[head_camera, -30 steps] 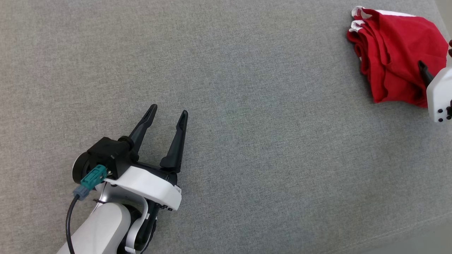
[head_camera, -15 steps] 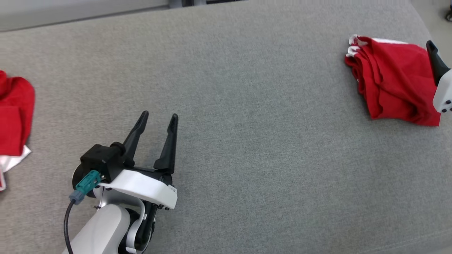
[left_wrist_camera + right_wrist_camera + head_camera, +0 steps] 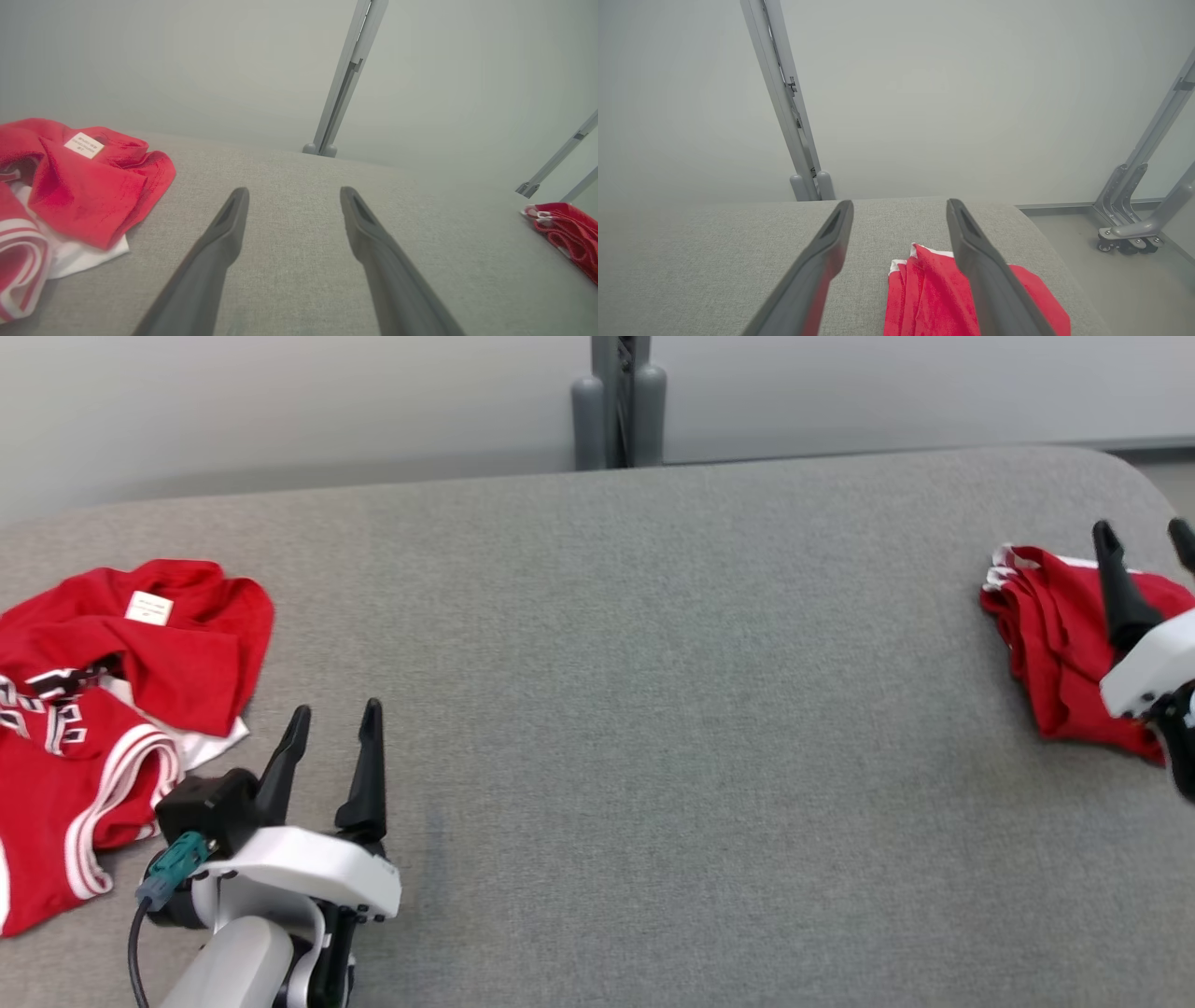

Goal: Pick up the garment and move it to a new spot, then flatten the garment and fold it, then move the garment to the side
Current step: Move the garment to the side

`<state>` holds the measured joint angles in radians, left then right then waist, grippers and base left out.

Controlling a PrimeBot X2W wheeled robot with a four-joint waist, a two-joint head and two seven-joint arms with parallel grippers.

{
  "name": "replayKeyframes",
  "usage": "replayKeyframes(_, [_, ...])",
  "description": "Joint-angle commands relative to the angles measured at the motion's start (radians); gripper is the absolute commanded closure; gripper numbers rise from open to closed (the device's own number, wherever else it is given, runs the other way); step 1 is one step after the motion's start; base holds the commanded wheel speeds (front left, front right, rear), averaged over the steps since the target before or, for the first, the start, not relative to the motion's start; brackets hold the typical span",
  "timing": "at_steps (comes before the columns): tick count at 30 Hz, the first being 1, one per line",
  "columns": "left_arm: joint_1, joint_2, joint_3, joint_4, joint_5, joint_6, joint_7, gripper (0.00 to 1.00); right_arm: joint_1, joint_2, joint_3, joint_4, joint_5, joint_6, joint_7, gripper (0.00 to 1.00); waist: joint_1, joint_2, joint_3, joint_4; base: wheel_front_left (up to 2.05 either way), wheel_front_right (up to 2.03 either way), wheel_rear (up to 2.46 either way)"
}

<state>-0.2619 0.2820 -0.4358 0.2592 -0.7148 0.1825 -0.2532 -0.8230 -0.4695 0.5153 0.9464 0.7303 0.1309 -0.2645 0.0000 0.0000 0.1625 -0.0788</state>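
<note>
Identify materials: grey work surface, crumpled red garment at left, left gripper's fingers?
Grey padded surface: woven upholstery cloth, matte; flecked weave shows.
Crumpled red garment with white trim: soft knit, likely jersey; limp folds, sewn label.
Dark fingers of left gripper: probably moulded plastic, matte; no glints.

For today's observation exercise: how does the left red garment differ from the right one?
The left garment lies crumpled and spread; the right garment is a compact folded bundle. The left garment shows a label and lettering; the right garment shows neither. Both are red with white trim.
</note>
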Motion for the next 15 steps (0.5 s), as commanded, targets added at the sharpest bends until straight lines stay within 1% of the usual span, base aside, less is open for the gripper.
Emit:
replayKeyframes(1, [0.014,0.011,0.009,0.013,0.002,-0.006,-0.005,0.0,0.045,0.013,-0.039,-0.033,-0.028,0.0,-0.002,0.0,0.0,0.0,-0.038,0.035,0.0,0.0,0.0])
replayKeyframes(6, [0.045,0.023,0.037,0.043,0.019,-0.016,-0.011,0.0,0.218,0.081,-0.22,-0.186,-0.149,0.0,-0.002,0.0,0.0,0.0,-0.065,0.056,0.0,0.0,0.0])
replayKeyframes(12, [0.1,0.027,0.081,0.03,0.054,-0.015,-0.012,0.0,0.412,0.199,-0.407,-0.362,-0.317,0.0,-0.002,0.0,0.0,0.0,-0.087,0.065,0.0,0.0,0.0])
replayKeyframes(15, [0.138,0.024,0.1,0.015,0.076,-0.02,-0.012,0.0,0.496,0.271,-0.472,-0.449,-0.397,0.0,0.004,0.0,0.0,0.0,-0.096,0.067,0.0,0.0,0.0])
